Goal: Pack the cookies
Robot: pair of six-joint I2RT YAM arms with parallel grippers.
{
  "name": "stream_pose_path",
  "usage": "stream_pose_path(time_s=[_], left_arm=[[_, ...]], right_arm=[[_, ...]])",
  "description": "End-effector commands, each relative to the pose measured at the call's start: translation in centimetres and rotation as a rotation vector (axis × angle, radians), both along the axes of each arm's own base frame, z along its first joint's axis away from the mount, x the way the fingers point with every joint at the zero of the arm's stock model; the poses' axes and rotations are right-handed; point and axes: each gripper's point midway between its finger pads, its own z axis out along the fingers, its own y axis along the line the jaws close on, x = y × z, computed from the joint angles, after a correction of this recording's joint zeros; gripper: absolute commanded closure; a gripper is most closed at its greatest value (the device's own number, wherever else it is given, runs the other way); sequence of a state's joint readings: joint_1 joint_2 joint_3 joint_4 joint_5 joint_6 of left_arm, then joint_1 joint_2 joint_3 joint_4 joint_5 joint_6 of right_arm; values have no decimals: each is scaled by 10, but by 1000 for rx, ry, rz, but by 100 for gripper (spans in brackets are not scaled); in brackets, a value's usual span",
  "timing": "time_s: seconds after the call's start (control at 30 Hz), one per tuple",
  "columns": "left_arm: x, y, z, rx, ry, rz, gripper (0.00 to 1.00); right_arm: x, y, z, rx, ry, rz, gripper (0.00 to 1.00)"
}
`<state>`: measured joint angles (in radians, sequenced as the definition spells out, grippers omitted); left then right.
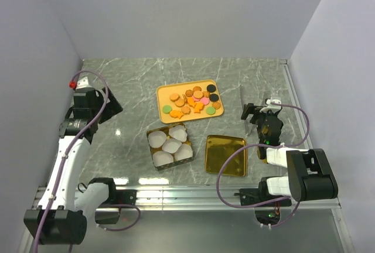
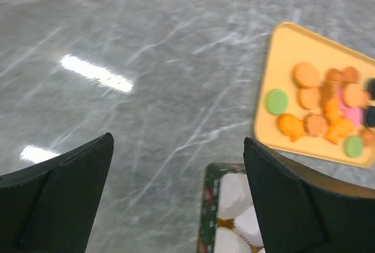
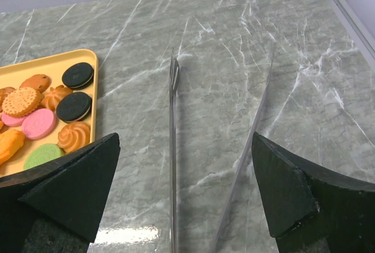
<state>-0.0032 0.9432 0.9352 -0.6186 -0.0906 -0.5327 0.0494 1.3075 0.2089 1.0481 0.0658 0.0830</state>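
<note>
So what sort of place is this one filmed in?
Probably a lab test cell, not a kitchen: plain grey walls box in a marble-look tabletop, with an aluminium mounting rail at its near edge and a staged tray of cookies.

White tube arms (image 1: pixel 63 159) with black blocks. Purple-grey cables (image 1: pixel 218 178) loop behind the left black pincer (image 2: pixel 179 147) and right black pincer (image 3: pixel 184 142), each with fat wedge fingers (image 3: pixel 64 188).

Cookies (image 1: pixel 190 102) on orange tray (image 1: pixel 165 102)
</note>
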Motion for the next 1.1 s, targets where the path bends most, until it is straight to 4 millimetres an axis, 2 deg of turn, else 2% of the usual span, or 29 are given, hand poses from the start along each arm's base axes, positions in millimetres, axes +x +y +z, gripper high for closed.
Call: stream_pose_path(time_s=[0.0, 0.17, 0.27, 0.3, 0.4, 0.47, 0.5, 0.57, 0.6, 0.63, 0.7, 0.73, 0.8, 0.87, 0.9, 0.93, 1.0, 1.03, 1.07], left_arm=[[-22, 27, 7, 58, 59, 162, 1], [-35, 19, 20, 42, 56, 109, 1], [-46, 12, 10, 0, 110, 101, 1], [-47, -1, 9, -36, 112, 32, 0], [-45, -21, 3, -91, 124, -72, 1], [-45, -19, 0, -84, 146, -68, 1], [-45, -17, 1, -70, 149, -65, 1], [-46, -6, 4, -23, 149, -23, 1], [-47, -2, 5, -8, 148, -5, 1], [-46, 0, 5, 0, 146, 2, 1], [-43, -3, 8, 0, 122, -18, 1], [-43, -5, 6, -1, 121, -25, 1], [-41, -4, 6, 8, 114, -24, 1], [-42, 1, 6, 25, 108, 3, 1], [-43, 2, 7, 29, 103, 12, 0], [-43, 2, 8, 32, 100, 13, 1], [-44, 4, 12, 40, 83, 25, 1], [-43, 2, 12, 41, 74, 16, 1], [-43, 0, 13, 41, 65, 10, 1]], right_arm=[[5, -4, 22, -14, -76, -14, 0], [6, -4, 22, -12, -76, -14, 0], [6, -4, 22, -14, -76, -12, 0], [5, -4, 21, -12, -74, -12, 0], [6, -4, 22, -12, -73, -14, 0], [6, -5, 22, -6, -76, -22, 0], [6, -12, 22, -3, -75, -61, 0], [5, -17, 25, 31, -73, -104, 0], [4, -27, 32, 49, -87, -156, 0], [2, -34, 25, 61, -46, -198, 0], [4, -41, 36, 99, -45, -250, 0], [-1, -45, 23, 95, 33, -278, 0], [4, -44, 40, 104, 37, -272, 0], [3, -41, 44, 102, 98, -262, 0], [1, -41, 54, 107, 93, -259, 0], [-3, -38, 50, 105, 142, -246, 0], [-3, -36, 76, 109, 109, -228, 0], [-5, -37, 81, 122, 115, -240, 0], [-13, -48, 85, 186, 147, -344, 0]])
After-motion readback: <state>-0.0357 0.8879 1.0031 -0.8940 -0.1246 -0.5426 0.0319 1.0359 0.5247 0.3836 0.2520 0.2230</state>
